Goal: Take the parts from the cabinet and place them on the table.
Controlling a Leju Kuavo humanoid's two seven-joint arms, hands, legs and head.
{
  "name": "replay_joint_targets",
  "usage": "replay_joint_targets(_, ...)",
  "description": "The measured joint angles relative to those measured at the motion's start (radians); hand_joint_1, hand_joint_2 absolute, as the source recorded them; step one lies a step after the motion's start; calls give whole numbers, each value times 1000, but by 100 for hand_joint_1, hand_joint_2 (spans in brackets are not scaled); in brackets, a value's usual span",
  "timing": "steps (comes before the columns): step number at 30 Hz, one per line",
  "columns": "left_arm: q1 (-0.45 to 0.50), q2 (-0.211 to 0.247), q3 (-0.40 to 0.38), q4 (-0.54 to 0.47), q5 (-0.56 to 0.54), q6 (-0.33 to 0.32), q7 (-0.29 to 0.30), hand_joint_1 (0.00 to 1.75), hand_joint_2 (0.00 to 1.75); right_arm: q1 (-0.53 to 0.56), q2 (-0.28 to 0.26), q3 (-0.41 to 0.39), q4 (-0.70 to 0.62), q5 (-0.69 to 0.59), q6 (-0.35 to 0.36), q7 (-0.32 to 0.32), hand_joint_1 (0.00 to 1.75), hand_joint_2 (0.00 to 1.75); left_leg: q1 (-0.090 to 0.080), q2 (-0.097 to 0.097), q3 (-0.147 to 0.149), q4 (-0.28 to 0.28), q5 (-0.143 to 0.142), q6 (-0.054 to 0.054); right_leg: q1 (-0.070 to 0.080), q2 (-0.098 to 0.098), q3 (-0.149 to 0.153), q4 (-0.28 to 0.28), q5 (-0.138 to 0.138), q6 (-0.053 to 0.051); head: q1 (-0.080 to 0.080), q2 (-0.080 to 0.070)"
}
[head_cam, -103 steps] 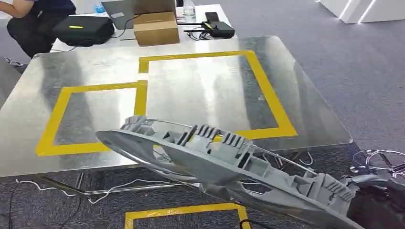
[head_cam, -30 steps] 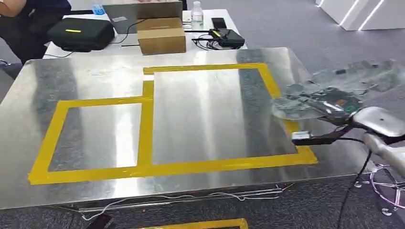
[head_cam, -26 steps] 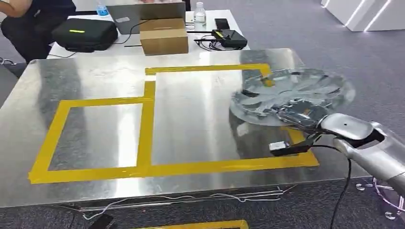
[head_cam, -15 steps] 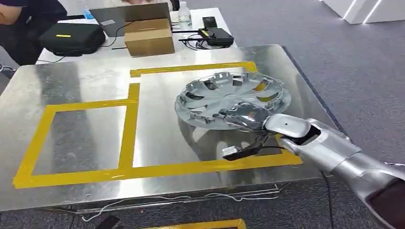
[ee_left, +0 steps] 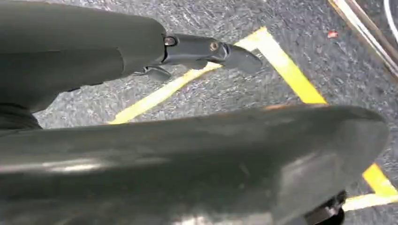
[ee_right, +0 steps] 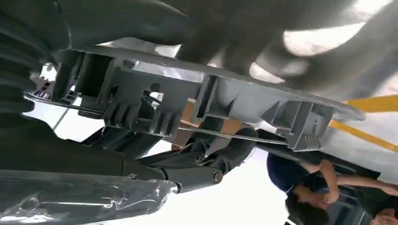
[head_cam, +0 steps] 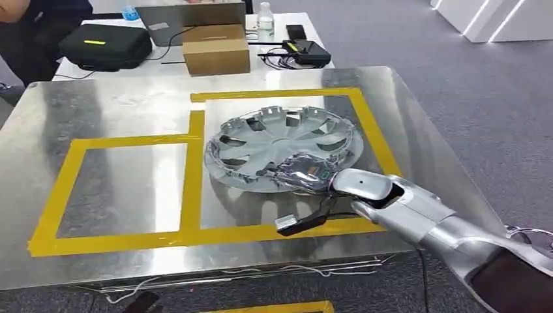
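A silver hubcap (head_cam: 280, 145) hangs low over the right yellow-taped square (head_cam: 369, 124) of the metal table (head_cam: 98, 104), face down and slightly tilted. I cannot tell whether it touches the tabletop. My right hand (head_cam: 306, 175), wrapped in clear plastic, grips its near rim, with the silver arm coming in from the lower right. In the right wrist view the rim's grey clips (ee_right: 206, 103) pass over my dark fingers (ee_right: 206, 174). My left hand (ee_left: 202, 49) hangs beside me over grey carpet with a finger stretched out, holding nothing.
The left taped square (head_cam: 124, 186) is bare metal. Behind the table, a second table carries a cardboard box (head_cam: 216, 47), a black case (head_cam: 104, 42), a laptop (head_cam: 189, 13), a bottle (head_cam: 264, 12) and a black device (head_cam: 306, 47). A person (head_cam: 39, 13) sits at the far left.
My right hand has carried the hubcap from beyond the table's right edge leftward and down into the right taped square. The camera has shifted slightly as well.
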Motion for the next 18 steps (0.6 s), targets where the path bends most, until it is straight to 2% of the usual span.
replay_joint_targets(1,0,0,0,0,0,-3,-1,0,0,11,2,3,7,-2,0,1,175,175,-1,0,1,0,-1,1,0,0,-26,45,-6,0,0,0)
replay_joint_targets(2,1,0,-1,0,0,-5,-2,0,0,19,2,6,14,-3,0,3,175,175,-1,-1,2,0,-1,2,0,0,-25,34,14,-2,1,0)
replay_joint_targets(3,1,0,-2,0,0,-6,-2,0,0,24,3,8,18,-3,0,5,175,175,-1,-3,4,1,-2,2,0,0,0,-25,55,-5,1,0)
replay_joint_targets(5,1,0,-2,0,0,-7,-4,0,0,23,4,8,25,-4,-1,6,175,175,-2,-4,11,1,-5,-4,0,0,92,-217,148,-12,2,0)
replay_joint_targets(6,1,0,-2,0,0,-7,-5,0,0,23,5,8,27,-5,-1,7,175,175,-4,-4,10,1,-8,-8,1,-1,121,-274,146,-13,2,0)
replay_joint_targets(7,0,1,-3,0,0,-7,-6,0,0,23,10,9,29,-5,-1,7,175,175,-8,-4,8,3,-8,-13,3,1,125,-280,150,-18,0,0)
replay_joint_targets(10,1,2,-7,0,0,-11,-15,0,0,28,12,13,38,-6,3,14,175,175,-6,-4,10,-6,-1,-29,7,2,120,-277,151,-32,0,0)
replay_joint_targets(11,1,5,-9,0,0,-14,-18,0,175,28,13,13,41,-8,5,18,0,0,-5,-4,7,-5,-7,-34,-3,1,125,-286,156,-40,0,0)
replay_joint_targets(12,1,3,-12,0,0,-17,-23,0,175,27,13,13,43,-11,6,23,0,0,-7,-2,0,19,-29,-39,-4,0,126,-287,156,-43,-3,0)
replay_joint_targets(13,1,2,-15,0,0,-20,-27,0,175,27,13,13,45,-15,6,26,0,0,-7,-1,-24,75,-65,-44,-4,-1,126,-287,156,-46,-6,0)
replay_joint_targets(15,4,4,-19,0,-7,-23,-32,0,175,31,13,13,54,-22,14,28,0,0,-5,-1,-104,242,-139,-49,-4,-1,126,-287,155,-48,-7,0)
replay_joint_targets(16,6,6,-21,0,-9,-23,-34,0,0,35,12,13,57,-26,15,30,0,0,-5,-1,-132,299,-155,-50,-4,-1,126,-287,155,-48,-8,0)
replay_joint_targets(17,10,7,-25,0,-9,-22,-41,0,0,37,12,12,61,-29,19,34,0,0,-5,-1,-138,308,-145,-51,-5,-1,126,-287,155,-47,-7,0)
replay_joint_targets(18,11,8,-26,0,-9,-21,-48,0,0,38,12,11,66,-33,24,37,0,0,-5,-1,-121,270,-110,-51,-6,-1,127,-287,154,-46,-9,0)
